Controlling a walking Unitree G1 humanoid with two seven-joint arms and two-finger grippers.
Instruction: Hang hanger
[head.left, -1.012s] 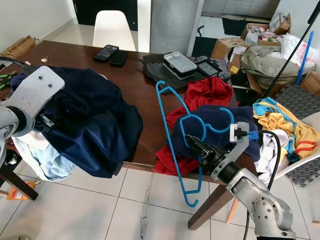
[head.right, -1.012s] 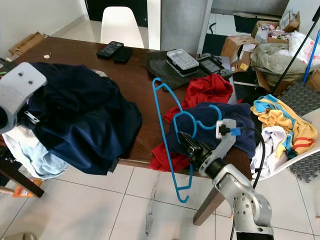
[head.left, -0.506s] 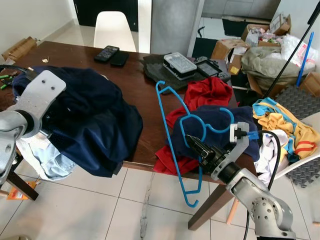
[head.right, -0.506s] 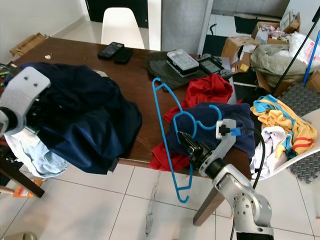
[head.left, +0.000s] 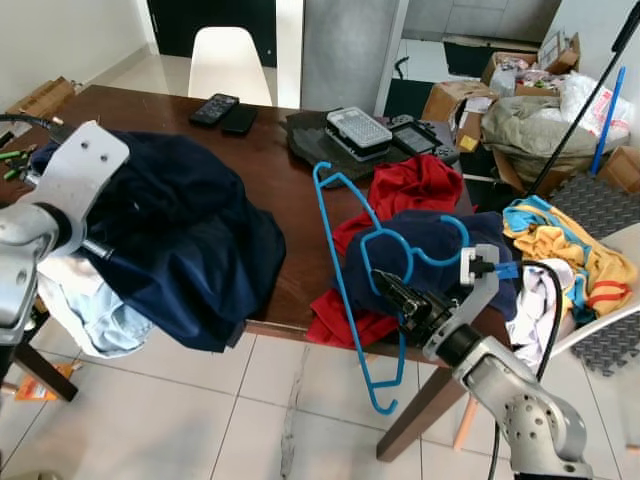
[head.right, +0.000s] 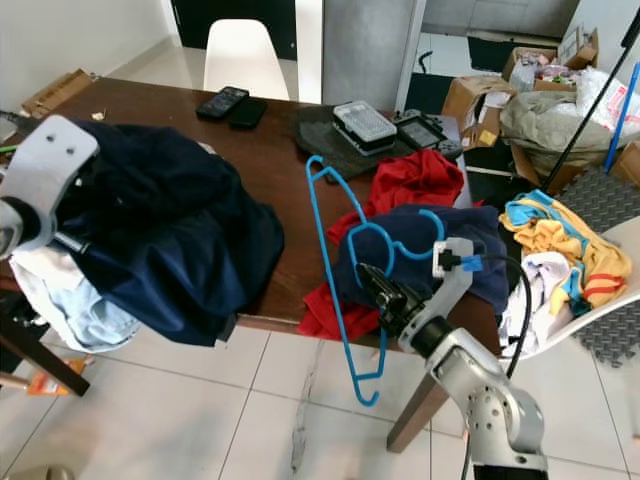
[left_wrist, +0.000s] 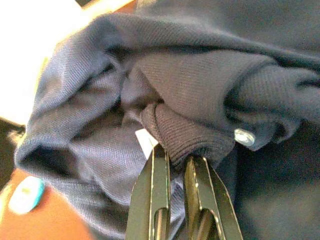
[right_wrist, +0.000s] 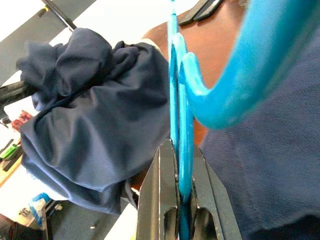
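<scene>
A blue plastic hanger (head.left: 345, 262) stands tilted over the table's front edge, its hook curled above a dark blue garment (head.left: 430, 245). My right gripper (head.left: 388, 290) is shut on the hanger's bar (right_wrist: 181, 150) low at the table's right front. A navy shirt (head.left: 190, 240) is heaped on the table's left and hangs over the front edge. My left gripper (left_wrist: 175, 165) is shut on the ribbed collar of the navy shirt (left_wrist: 185, 135) at the far left; the silver left wrist (head.left: 75, 175) rises above the cloth.
On the brown table (head.left: 280, 180) lie a red garment (head.left: 415, 185), two phones (head.left: 222, 108), a clear box (head.left: 358, 126) and a dark mat. A white chair (head.left: 228, 58) stands behind. Clothes pile on a chair (head.left: 560, 250) at the right. Light blue cloth (head.left: 85, 310) hangs at left.
My left arm has shifted a little with the navy shirt's collar in its grip. The right gripper and the hanger have stayed put.
</scene>
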